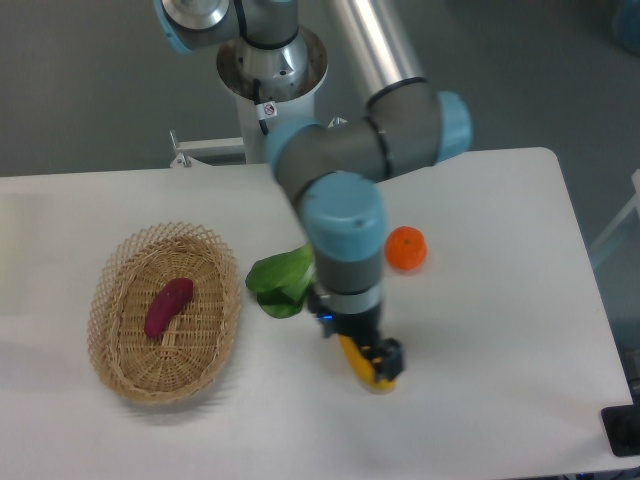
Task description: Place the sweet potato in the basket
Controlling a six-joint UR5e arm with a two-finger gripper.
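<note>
The small magenta-purple sweet potato (pixel 168 306), tapered at both ends, lies inside the oval light-tan woven wicker basket (pixel 120 375) at the lower left of the frame, resting slantwise on the basket's floor with nothing touching it. By that lie the placing looks done; what may be left is only for the arm to clear off.

The grey-and-blue arm's dark two-finger gripper (pixel 375 358) hangs low in the lower middle of the frame, well apart from the basket, directly over a yellow oblong vegetable (pixel 362 366) that it mostly hides. Whether its fingers are apart or together cannot be told from this view.

A green leafy vegetable (pixel 279 283) lies between basket and arm, and a round orange fruit (pixel 407 249) sits right of centre on the white table (pixel 500 300).
</note>
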